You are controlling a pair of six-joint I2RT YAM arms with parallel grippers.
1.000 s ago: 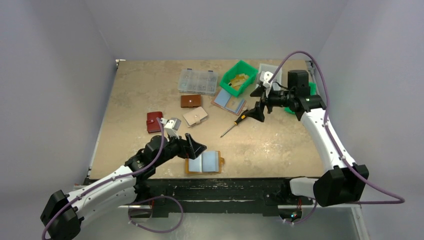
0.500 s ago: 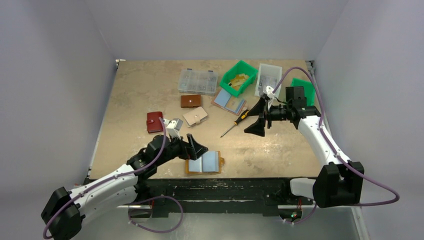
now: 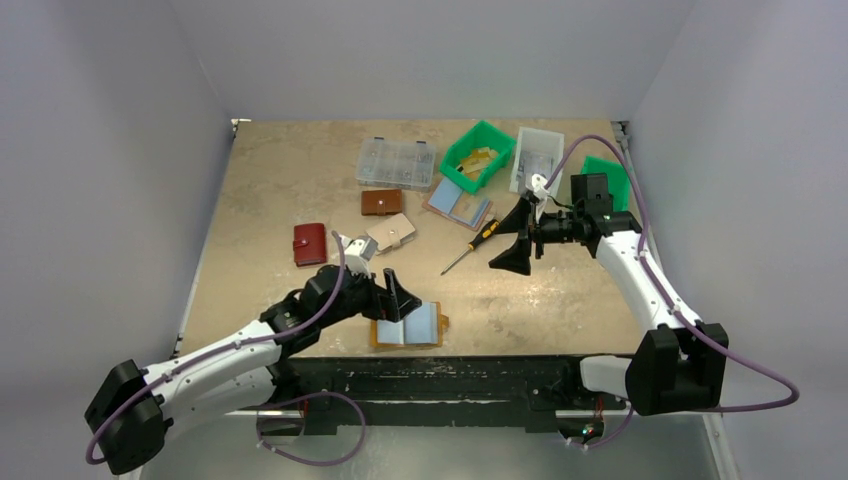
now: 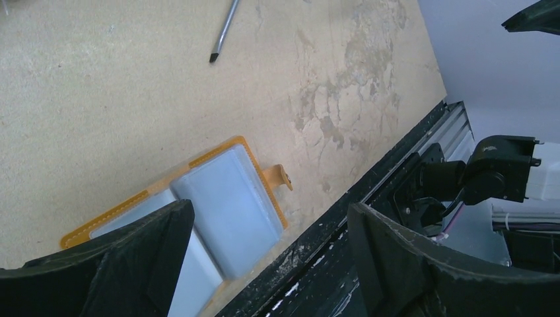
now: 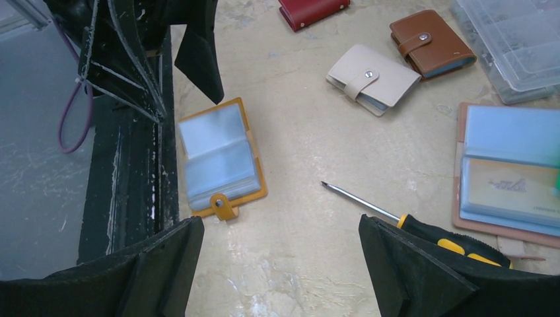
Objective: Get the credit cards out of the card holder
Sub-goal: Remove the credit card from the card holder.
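Card holder (image 3: pixel 408 325), mustard yellow, lies opened flat at the near edge of the bench (image 3: pixel 270 180), with its snap tab pointing right. Its pale blue sleeve pages show no credit cards; none is out yet. My left pincer (image 3: pixel 398 297) hovers well above the holder's far edge, fingers spread wide and gripping nothing. My right pincer (image 3: pixel 515 242) hangs well apart, near the screwdriver (image 3: pixel 468 247), and is also spread and empty.

I judge the step in hand to be the first grasp on a card. To do it well I would come in low, catch only a card's edge, and draw it out along the slot. I cannot tell which way the slots open. The holder looks light and lies close to the edge, so it could slide or lift. Pinning its other half with the right pincer should help.
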